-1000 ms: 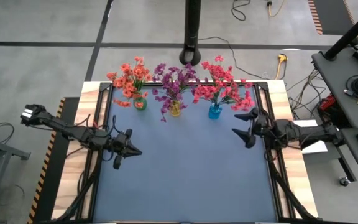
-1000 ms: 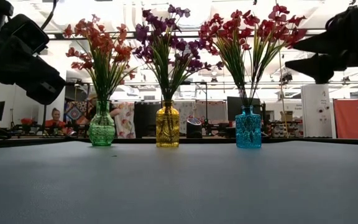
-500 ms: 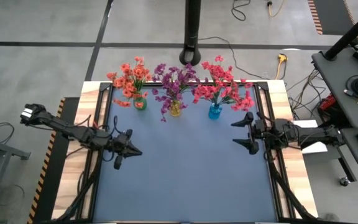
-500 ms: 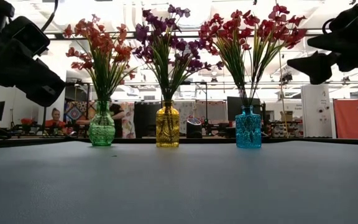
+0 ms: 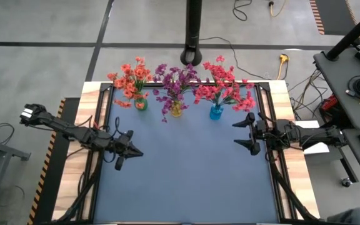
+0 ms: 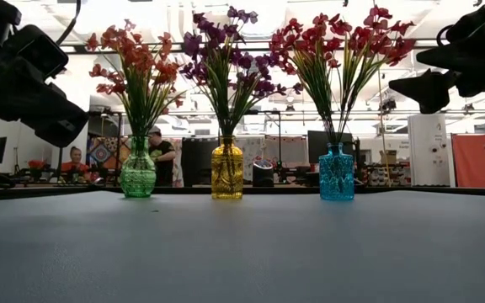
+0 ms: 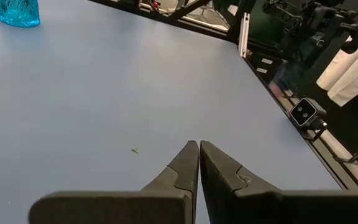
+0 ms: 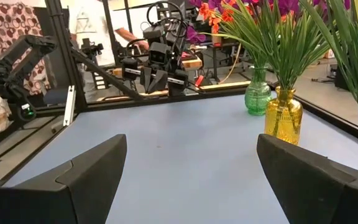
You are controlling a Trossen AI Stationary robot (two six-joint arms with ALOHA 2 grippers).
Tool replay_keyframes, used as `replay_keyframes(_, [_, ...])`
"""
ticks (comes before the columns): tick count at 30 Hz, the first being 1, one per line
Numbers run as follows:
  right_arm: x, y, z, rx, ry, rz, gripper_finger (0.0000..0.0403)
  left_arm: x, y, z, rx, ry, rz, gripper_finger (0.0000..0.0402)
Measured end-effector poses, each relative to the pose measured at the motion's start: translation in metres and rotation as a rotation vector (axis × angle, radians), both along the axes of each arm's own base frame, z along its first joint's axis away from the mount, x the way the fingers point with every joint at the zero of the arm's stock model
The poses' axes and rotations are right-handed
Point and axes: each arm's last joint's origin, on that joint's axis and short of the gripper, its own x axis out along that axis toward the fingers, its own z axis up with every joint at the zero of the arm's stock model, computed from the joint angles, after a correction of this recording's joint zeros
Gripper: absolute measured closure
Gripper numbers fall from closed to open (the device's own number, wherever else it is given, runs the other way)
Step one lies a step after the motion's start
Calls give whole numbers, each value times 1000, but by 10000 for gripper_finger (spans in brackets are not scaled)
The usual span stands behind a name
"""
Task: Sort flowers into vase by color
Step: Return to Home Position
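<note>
I log: orange flowers point(image 5: 130, 78) in green vase point(image 5: 141, 104), purple flowers point(image 5: 174, 81) in yellow vase point(image 5: 177, 111), pink flowers point(image 5: 225, 86) in blue vase point(image 5: 215, 113); left gripper point(image 5: 137, 152) pinched closed, right gripper point(image 5: 237, 133) spread wide, both empty.

The blue glass vase point(image 7: 17, 12) is cut by the edge of the left wrist view; from above, pink-red blossoms point(image 5: 224, 87) hide its neck. In the low view the right end effector point(image 6: 404, 71) runs off the picture's side, and the green glass vase point(image 6: 138, 172) covers part of a person point(image 6: 165, 156) behind
</note>
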Motion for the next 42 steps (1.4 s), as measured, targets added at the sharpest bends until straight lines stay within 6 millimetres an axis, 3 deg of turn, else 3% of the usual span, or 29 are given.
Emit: replay_keyframes(42, [0,0,0,0,-2,0,51,2,-1,-6,18,54,-1,402])
